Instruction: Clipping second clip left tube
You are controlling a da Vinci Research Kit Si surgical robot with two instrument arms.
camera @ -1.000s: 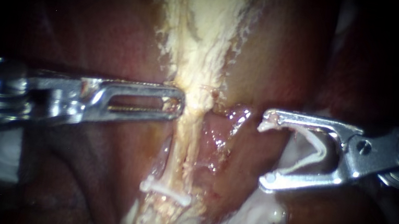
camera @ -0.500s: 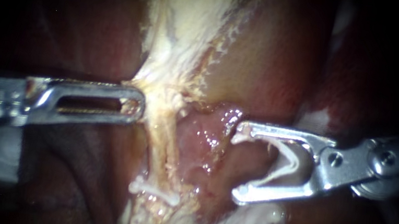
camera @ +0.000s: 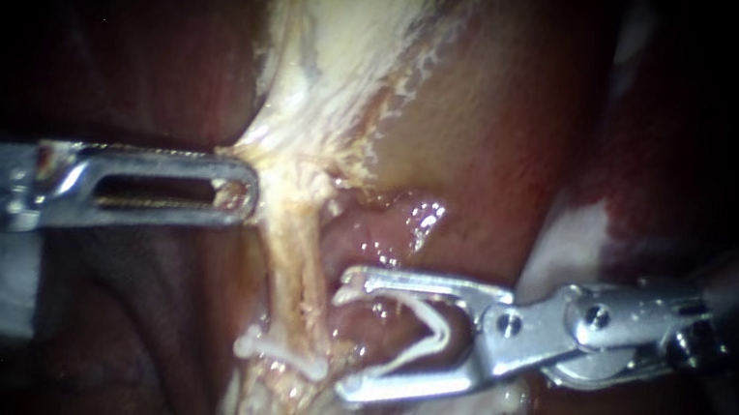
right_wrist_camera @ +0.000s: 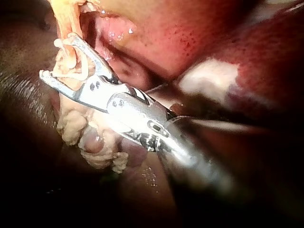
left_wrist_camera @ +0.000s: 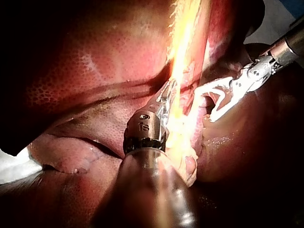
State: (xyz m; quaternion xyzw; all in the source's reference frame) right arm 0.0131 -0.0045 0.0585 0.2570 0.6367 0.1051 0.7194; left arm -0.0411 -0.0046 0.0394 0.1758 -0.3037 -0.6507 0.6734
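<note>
Right instrument [camera: 345, 336] holds a loaded clip [camera: 425, 328] beside the tube [camera: 304, 286].

Its jaws stand wide apart and grip the V-shaped loaded clip from both sides. Their tips are just short of the tube, which runs at their 9 o'clock. A set clip [camera: 281, 354] crosses the tube at about 7 o'clock, near the lower jaw tip. At 10 o'clock the left instrument [camera: 240, 191] has its slotted jaws pressed together on the edge of the pale tissue [camera: 333, 55], which widens toward 12 o'clock.

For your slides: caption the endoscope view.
Left instrument grips the tube; right instrument holds an open clip beside it.
</note>
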